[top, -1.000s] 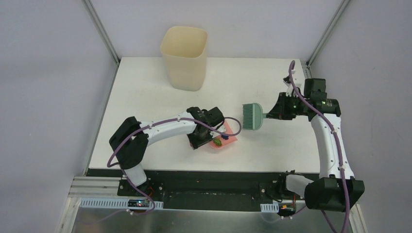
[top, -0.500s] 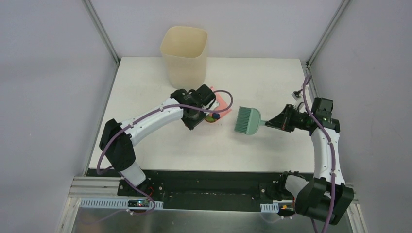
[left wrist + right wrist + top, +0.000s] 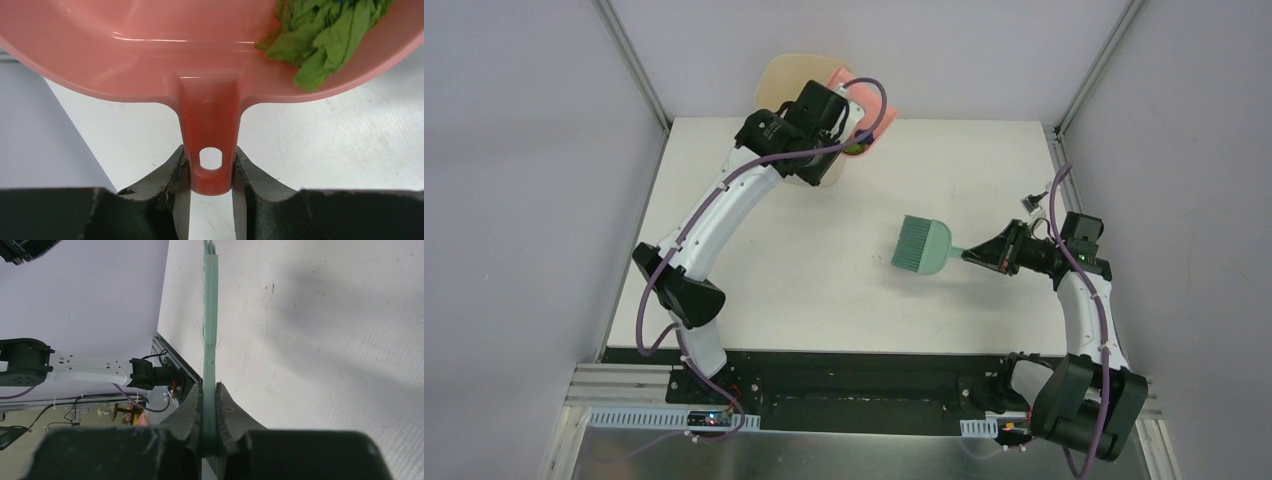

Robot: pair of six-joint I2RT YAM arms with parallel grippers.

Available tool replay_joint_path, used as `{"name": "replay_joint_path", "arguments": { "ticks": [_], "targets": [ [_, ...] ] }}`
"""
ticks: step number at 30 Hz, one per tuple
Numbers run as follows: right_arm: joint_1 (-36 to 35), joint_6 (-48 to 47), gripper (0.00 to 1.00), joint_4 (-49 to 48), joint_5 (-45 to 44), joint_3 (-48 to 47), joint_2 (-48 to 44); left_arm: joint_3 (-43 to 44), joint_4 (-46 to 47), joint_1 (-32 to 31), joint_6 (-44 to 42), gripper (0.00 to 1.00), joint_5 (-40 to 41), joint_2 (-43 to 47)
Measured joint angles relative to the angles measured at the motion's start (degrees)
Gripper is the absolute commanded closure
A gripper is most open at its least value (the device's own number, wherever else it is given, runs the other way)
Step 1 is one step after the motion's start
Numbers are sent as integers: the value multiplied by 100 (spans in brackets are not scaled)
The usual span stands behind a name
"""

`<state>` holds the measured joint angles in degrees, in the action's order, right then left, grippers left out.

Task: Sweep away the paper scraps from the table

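Pink dustpan (image 3: 150,50), handle clamped in our left tool (image 3: 210,171), green paper scraps (image 3: 325,45) in its bowl, upper centre by the bin (image 3: 772,80): we should tip slowly, lip past the rim; right tool (image 3: 210,410) clamps the brush (image 3: 921,245).

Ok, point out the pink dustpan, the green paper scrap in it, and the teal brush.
pink dustpan (image 3: 125,50), left wrist view, on the bare inside of the pan.
green paper scrap (image 3: 325,42), left wrist view, middle of the crumpled wad.
teal brush (image 3: 921,246), top view, middle of the brush head.
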<state>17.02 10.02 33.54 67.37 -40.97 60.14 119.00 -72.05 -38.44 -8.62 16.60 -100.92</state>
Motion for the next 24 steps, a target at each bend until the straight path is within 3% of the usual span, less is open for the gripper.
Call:
{"name": "replay_joint_path", "arguments": {
  "ticks": [8, 24],
  "targets": [
    [0, -76, 100, 20, 107, -2, 162, 1515, -216, 310, -214, 100, 190, -1110],
    [4, -286, 100, 219, 122, -7, -120, 2446, 129, 1270, -599, 100, 575, -1779]
  ]
}}
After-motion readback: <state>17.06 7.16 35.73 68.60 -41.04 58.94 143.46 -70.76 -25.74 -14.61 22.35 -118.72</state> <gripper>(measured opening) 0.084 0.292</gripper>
